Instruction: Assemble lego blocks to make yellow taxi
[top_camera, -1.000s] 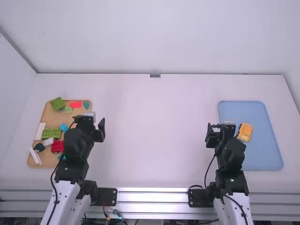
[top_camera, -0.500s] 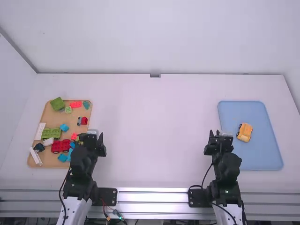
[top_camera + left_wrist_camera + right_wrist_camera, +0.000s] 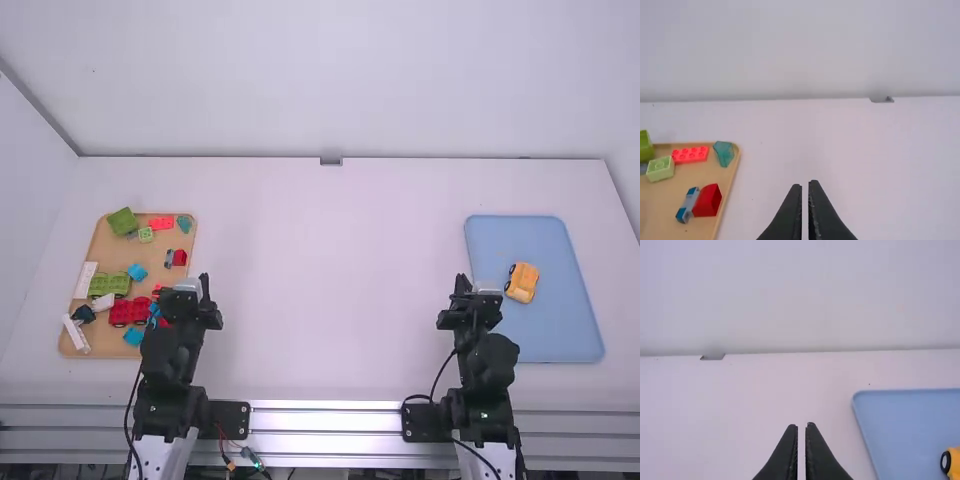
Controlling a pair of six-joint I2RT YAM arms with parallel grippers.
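You are looking at the wooden tray, which is lying on the white table at your left. Your left gripper is hanging by the tray's right edge, and its fingers are standing almost together, a thin slit between them, holding nothing. Your right gripper is hanging well apart from the tray, off to its right; its fingers are likewise standing narrow and gripping nothing.

The yellow car piece is lying far to the right of the wooden tray, inside the blue tray, and it is showing a dark wheel in the right wrist view.

At the wooden tray's far end, a green block is sitting in the left corner, with a flat red brick, a light green brick and a teal piece lying to its right. Along the tray's right side, a red block is resting beside a blue and grey piece. Around the tray's middle, a light blue block is lying near a green wheeled base. Toward the tray's near end, a white piece, a red wheeled base and a dark blue piece are lying.
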